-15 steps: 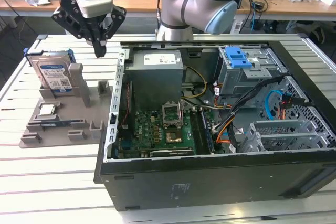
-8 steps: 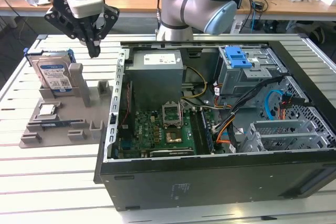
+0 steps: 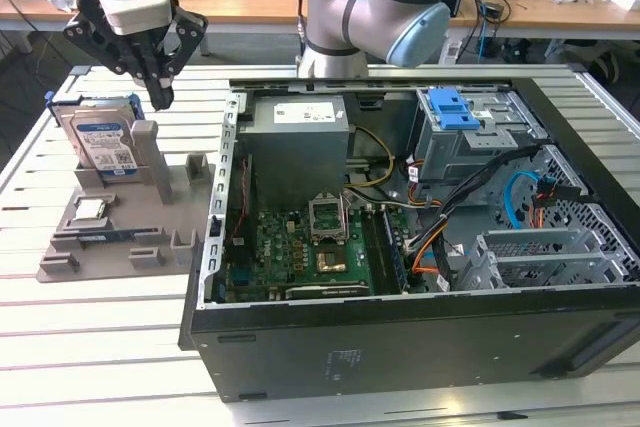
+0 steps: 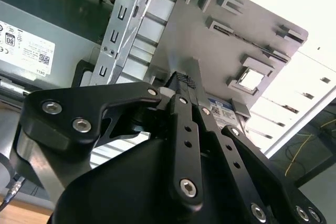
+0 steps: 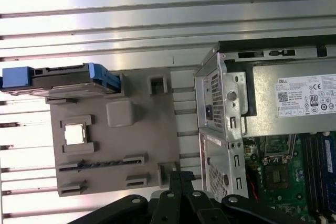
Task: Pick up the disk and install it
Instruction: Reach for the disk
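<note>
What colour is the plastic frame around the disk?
Blue, around the disk; clearest in the first wrist view.

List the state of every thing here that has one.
disk, standing on edge in the gray fixture, not gripped
gripper, shut, empty, over the fixture, clear of the disk
computer case, lying on its side, panel off, inside exposed
processor chip, lying flat in its fixture pocket

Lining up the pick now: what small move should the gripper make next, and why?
Probably slide the gripper toward the exterior view's left until it is over the disk. It hangs empty, jaws shut, off to the side of the disk, which stands upright in the gray holder.
</note>
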`<state>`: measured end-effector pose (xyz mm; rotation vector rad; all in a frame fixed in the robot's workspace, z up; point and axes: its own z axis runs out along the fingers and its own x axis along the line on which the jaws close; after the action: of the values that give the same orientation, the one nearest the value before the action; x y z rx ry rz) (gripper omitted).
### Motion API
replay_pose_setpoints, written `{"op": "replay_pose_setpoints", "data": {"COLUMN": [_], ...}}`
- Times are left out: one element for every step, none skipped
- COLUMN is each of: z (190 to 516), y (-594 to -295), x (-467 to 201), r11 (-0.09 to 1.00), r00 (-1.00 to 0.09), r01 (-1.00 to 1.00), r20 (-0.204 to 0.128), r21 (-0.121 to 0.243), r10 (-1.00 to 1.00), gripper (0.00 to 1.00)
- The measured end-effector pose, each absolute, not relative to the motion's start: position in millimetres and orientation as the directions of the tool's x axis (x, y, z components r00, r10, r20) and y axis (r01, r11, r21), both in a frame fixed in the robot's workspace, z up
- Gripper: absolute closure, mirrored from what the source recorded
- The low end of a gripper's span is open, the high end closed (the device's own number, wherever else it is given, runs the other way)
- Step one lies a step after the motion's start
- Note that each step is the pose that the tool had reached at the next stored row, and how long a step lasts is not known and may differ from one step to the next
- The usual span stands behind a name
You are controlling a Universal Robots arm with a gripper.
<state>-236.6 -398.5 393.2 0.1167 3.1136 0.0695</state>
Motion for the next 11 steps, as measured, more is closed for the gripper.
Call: {"op": "replay_pose_setpoints", "data": {"z": [393.2,393.3,393.2,393.3,393.3,393.3,393.3,393.3,393.3,393.2,393.3], "y": [-398.5,-398.5,-398.5,-398.5,-398.5,-398.5,-398.5,-398.5,-398.5,-398.5,-398.5], "x": [-238.2,-240.0,-242.7,-245.8,-247.5,-249.1,-251.8,-253.7,-255.5,-257.6,-261.8], "r11": [0.996,0.996,0.996,0.996,0.996,0.996,0.996,0.996,0.996,0.996,0.996], "r00": [-0.997,-0.997,-0.997,-0.997,-0.997,-0.997,-0.997,-0.997,-0.997,-0.997,-0.997], "r01": [0.074,0.074,0.074,0.074,0.074,0.074,0.074,0.074,0.074,0.074,0.074], "r20": [-0.023,-0.023,-0.023,-0.023,-0.023,-0.023,-0.023,-0.023,-0.023,-0.023,-0.023], "r21": [0.046,0.045,0.045,0.045,0.045,0.045,0.045,0.045,0.045,0.045,0.045], "r10": [0.075,0.075,0.075,0.075,0.075,0.075,0.075,0.075,0.075,0.075,0.075], "gripper": [0.89,0.89,0.89,0.89,0.89,0.89,0.89,0.89,0.89,0.89,0.89]}}
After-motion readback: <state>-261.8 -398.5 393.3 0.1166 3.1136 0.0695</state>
